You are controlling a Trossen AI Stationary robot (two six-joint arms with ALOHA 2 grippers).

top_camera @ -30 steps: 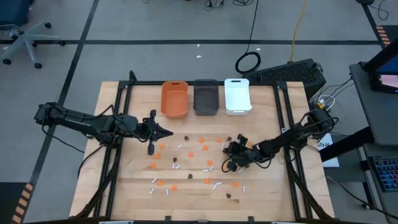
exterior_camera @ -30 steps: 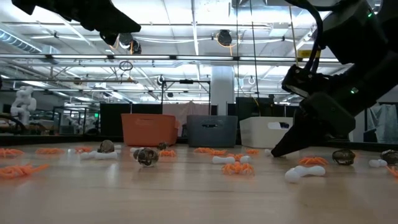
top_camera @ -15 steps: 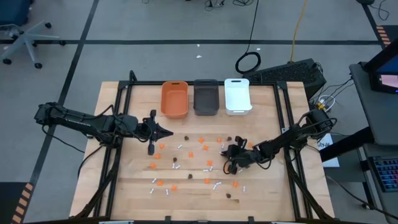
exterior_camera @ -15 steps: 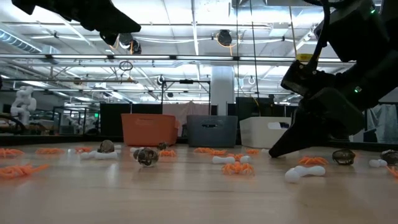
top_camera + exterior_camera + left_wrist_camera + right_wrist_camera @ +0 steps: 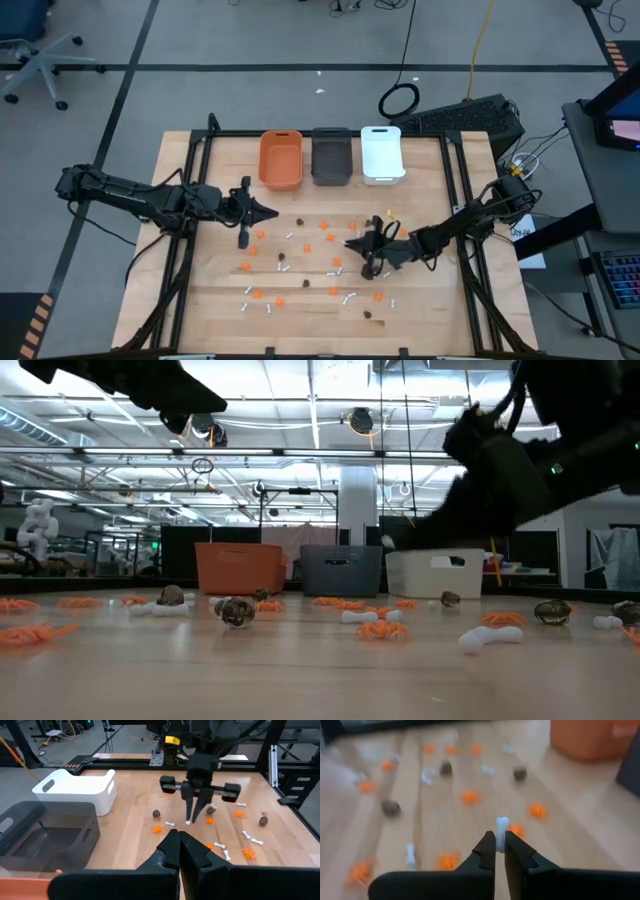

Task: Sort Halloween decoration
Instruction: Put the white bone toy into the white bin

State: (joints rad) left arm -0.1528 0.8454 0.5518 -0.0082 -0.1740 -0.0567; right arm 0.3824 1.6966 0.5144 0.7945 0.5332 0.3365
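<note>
Bright overhead light (wrist blur)

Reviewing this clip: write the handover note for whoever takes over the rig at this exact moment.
Right gripper: shut on a small white stick, lifted above mid-table.
Left gripper: shut, empty, waiting near the orange bin.
Orange blobs, dark lumps and white sticks lie scattered on the table.
Done: one stick picked up. The bins look empty.
Left: drop the stick in the white bin, presumably, then sort the rest; the dark grey bin probably takes the lumps.
</note>
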